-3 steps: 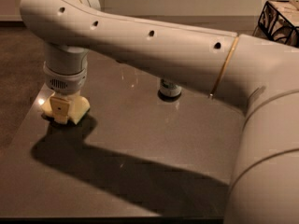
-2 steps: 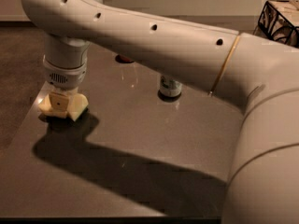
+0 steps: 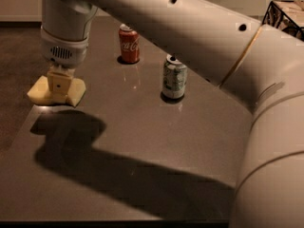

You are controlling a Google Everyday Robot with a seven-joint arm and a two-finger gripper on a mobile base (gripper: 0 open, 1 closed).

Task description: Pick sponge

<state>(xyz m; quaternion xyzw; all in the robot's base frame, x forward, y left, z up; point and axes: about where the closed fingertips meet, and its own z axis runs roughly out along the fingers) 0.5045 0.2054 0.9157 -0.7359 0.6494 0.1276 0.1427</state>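
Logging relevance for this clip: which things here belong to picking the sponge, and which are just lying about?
Job in hand:
sponge, near the table's left edge
gripper, down at the sponge

Lying about:
red can
pale green can
patterned box, far right

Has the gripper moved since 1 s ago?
Yes. Gripper, shut on the sponge, went up and left in view, farther from the green can.
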